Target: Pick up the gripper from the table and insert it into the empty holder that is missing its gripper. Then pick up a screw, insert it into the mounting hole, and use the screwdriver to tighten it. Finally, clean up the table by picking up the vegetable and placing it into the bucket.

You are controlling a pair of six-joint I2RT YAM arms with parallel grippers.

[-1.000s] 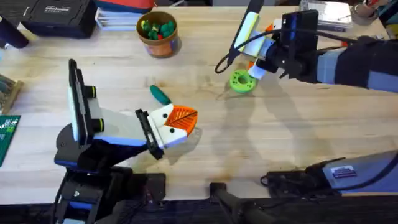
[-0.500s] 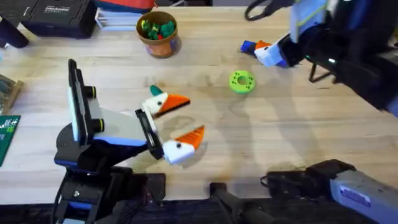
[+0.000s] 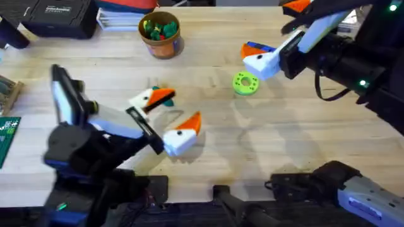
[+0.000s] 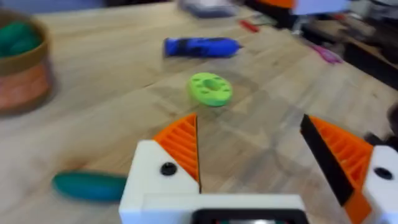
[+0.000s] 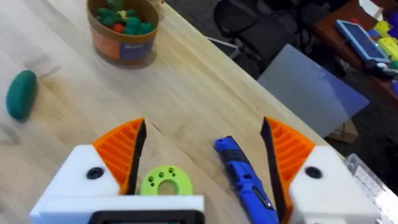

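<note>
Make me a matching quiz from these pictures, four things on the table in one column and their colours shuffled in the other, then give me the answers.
Things:
1. screwdriver
2. vegetable
3. round disc
4. bucket

Colours:
A. bright green
B. tan-orange
C. bright blue
D. dark teal-green

Pairs: 1-C, 2-D, 3-A, 4-B
</note>
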